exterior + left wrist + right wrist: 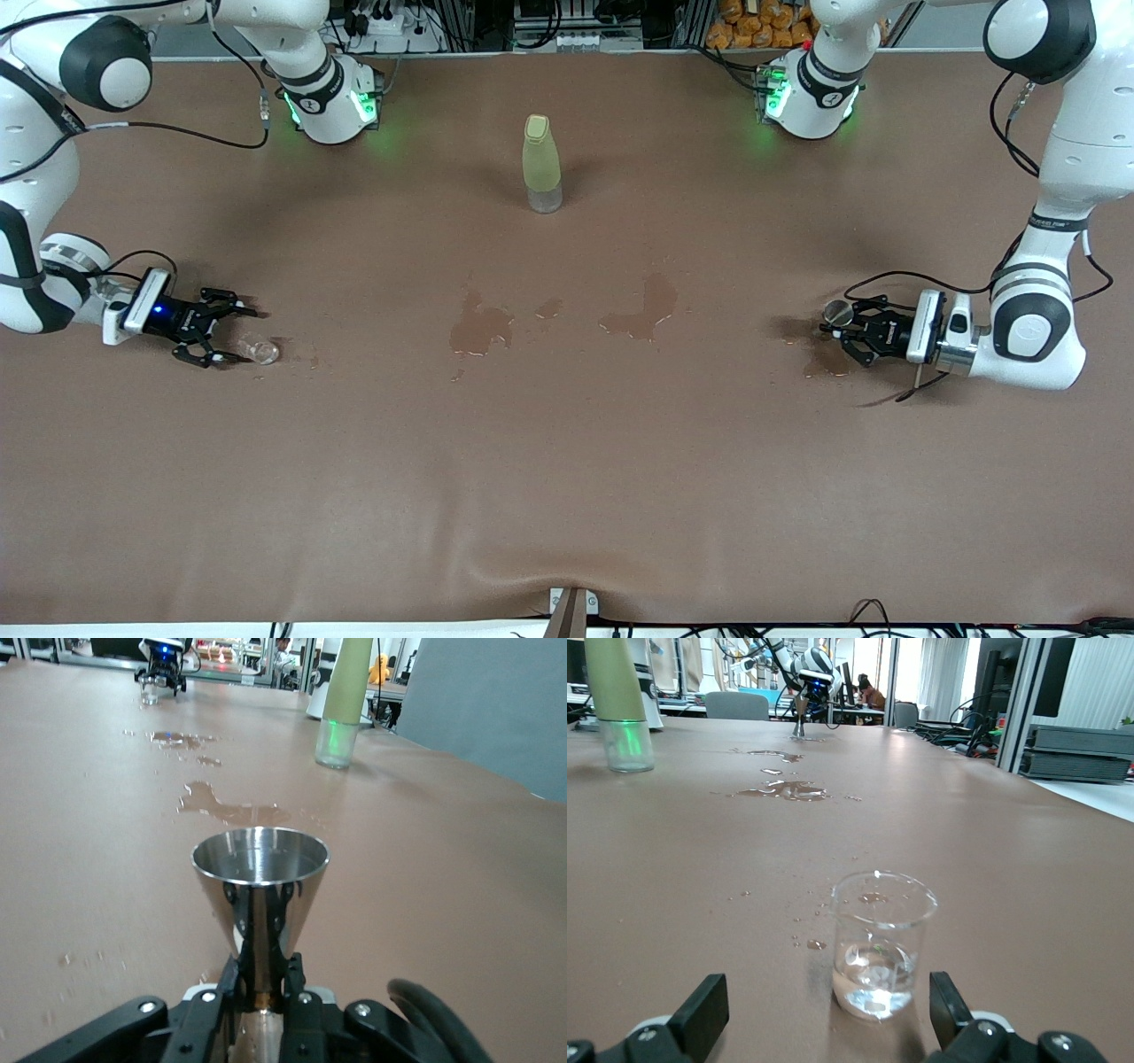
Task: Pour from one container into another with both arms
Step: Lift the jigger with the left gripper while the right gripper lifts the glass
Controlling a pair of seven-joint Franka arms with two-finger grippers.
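While the left end effector (831, 330) is clenching the conical steel cup (260, 881), the right end effector (215, 332) is straddling, spread wide, the clear glass beaker (879, 943). Grasping step: next, probably closing on the beaker beside the puddles.

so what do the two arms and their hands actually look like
Both are glossy white jointed arms with black joint bands; green lights glow at their bases and loose black cables trail along them. The left arm's hand and the right arm's hand are black skeletal linkage fingers on white wrist blocks, with a blue light on the right one.
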